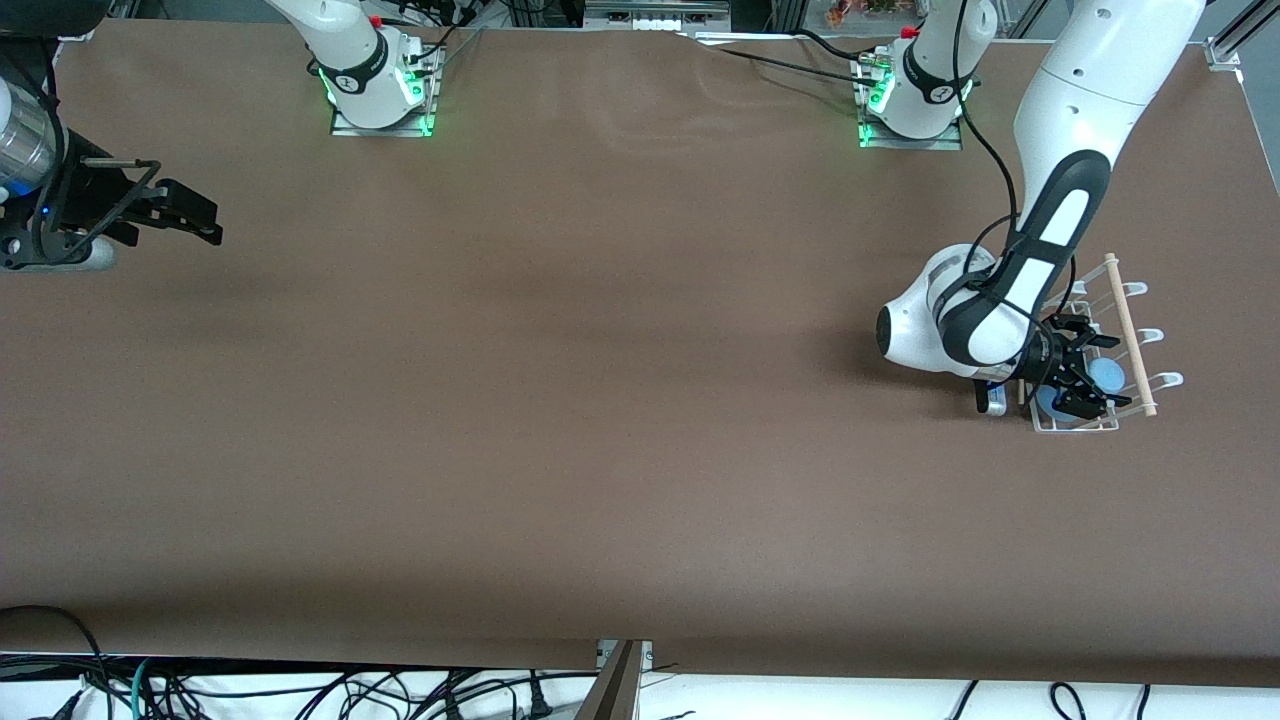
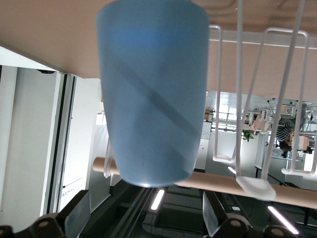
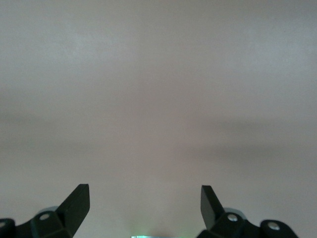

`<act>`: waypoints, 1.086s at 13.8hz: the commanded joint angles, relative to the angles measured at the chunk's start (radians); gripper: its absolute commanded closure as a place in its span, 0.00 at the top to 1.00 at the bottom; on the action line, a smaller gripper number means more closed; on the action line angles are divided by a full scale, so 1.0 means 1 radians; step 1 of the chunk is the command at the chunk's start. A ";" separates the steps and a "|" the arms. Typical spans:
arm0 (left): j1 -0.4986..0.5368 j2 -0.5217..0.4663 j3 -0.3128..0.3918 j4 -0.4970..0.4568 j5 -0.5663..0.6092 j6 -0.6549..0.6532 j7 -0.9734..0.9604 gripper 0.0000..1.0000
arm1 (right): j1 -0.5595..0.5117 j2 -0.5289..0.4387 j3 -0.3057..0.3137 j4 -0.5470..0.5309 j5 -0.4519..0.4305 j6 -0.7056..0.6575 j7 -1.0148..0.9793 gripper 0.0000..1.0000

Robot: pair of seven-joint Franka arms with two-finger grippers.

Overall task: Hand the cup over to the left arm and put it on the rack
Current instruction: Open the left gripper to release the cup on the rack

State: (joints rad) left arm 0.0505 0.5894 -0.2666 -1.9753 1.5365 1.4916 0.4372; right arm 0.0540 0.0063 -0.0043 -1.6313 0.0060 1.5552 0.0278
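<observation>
Table [image 1: 600, 400], front view: brown surface carrying the rack [image 1: 1110, 400] at the left arm's end, on the side nearer the front camera than that arm's base. The rack is white wire with looped prongs, and a light wooden dowel [image 1: 1128, 330] lies across it. The left arm reaches down from its base to the rack; the left gripper [image 1: 1078, 372] is directly over the wire frame. A light-blue disc, the cup [image 1: 1107, 376], shows in the rack just beside the dark fingers. A second patch of blue shows under the gripper, and it cannot be told what that patch is. The right gripper [image 1: 195, 215] is over bare table at the right arm's end, well apart from the rack; that arm waits.

Left wrist view: the cup [image 2: 151, 94] fills the middle of the picture, smooth and slightly tapered. The two fingertips [image 2: 77, 220] stand apart on either side of its narrow end and do not touch it. White wire loops [image 2: 270, 104] stand just beside the cup, and the dowel [image 2: 257, 186] passes across at the cup's narrow end.

Right wrist view: the right gripper [image 3: 144, 204] faces plain table, its two fingertips [image 3: 78, 203] spread wide with nothing between them.
</observation>
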 commanded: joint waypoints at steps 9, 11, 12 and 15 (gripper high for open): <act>-0.009 -0.137 -0.037 0.271 -0.602 -0.059 0.003 1.00 | 0.003 0.034 -0.005 0.053 0.017 0.020 -0.009 0.99; -0.009 -0.138 -0.037 0.387 -0.769 -0.112 -0.001 1.00 | 0.003 0.032 -0.003 0.053 0.017 0.017 -0.009 0.99; -0.009 -0.138 -0.037 0.454 -0.859 -0.141 -0.012 1.00 | 0.003 0.032 -0.003 0.053 0.017 0.014 -0.009 0.99; -0.008 -0.152 -0.036 0.553 -1.018 -0.178 -0.093 1.00 | 0.003 0.031 -0.002 0.053 0.017 0.014 -0.011 0.99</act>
State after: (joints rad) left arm 0.0430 0.4351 -0.3019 -1.4916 0.6044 1.3509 0.3936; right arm 0.0547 0.0320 -0.0045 -1.6020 0.0072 1.5831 0.0278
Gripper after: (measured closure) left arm 0.000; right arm 0.004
